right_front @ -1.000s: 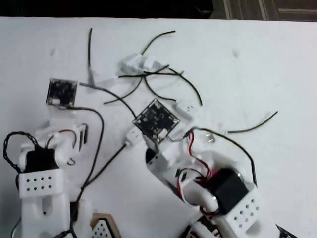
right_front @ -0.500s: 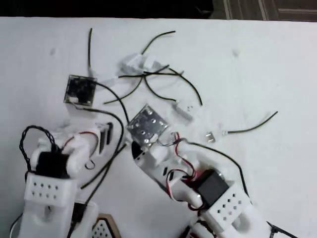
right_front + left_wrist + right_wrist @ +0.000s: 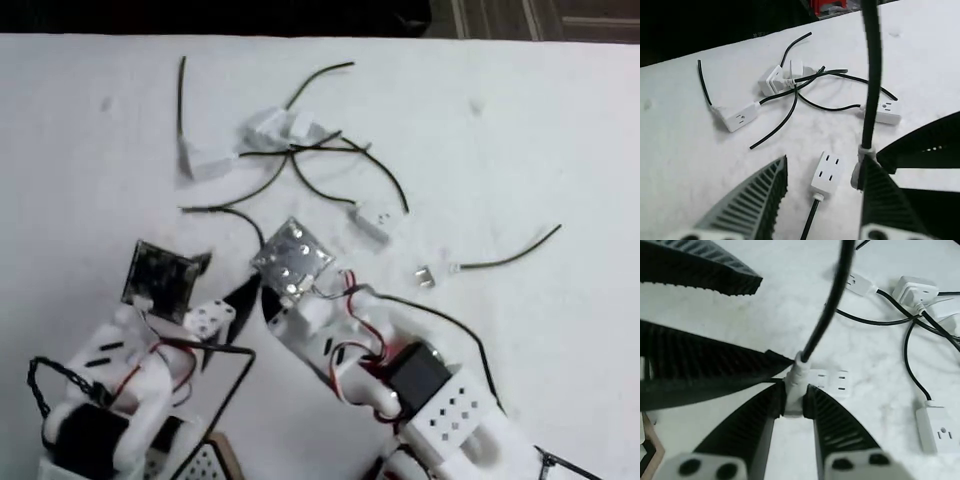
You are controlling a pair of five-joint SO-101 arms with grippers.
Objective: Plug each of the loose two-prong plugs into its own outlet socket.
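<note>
1. The right gripper (image 3: 795, 392) has its jaws clamped on a white two-prong plug (image 3: 793, 382). The plug's black cord (image 3: 832, 295) rises away from the fingers. The plug sits just beside a white socket block (image 3: 834, 380) that lies flat on the table (image 3: 560, 120).
2. The left gripper (image 3: 824, 165) stands with its jaws wide, one finger on either side of that same block. As far as I can see, neither finger touches it.
3. To my eye the step in hand is seating this plug. I'd want the left jaws to close on the block's sides first so it can't slide. The right arm should then square the prongs over one pair of slots and press straight in without twisting.
4. The cord looks stiff and could lever the plug off line.
5. The right wrist view gives the grip up close, but the fingers hide the prongs, so I cannot tell whether they line up.
6. The left wrist view gives the block's face, its slots plain to see.
7. The high view gives the layout. A spare socket (image 3: 375, 218) lies farther up the table among tangled cords. What looks like another loose plug (image 3: 425, 275) lies well apart from both grippers.
</note>
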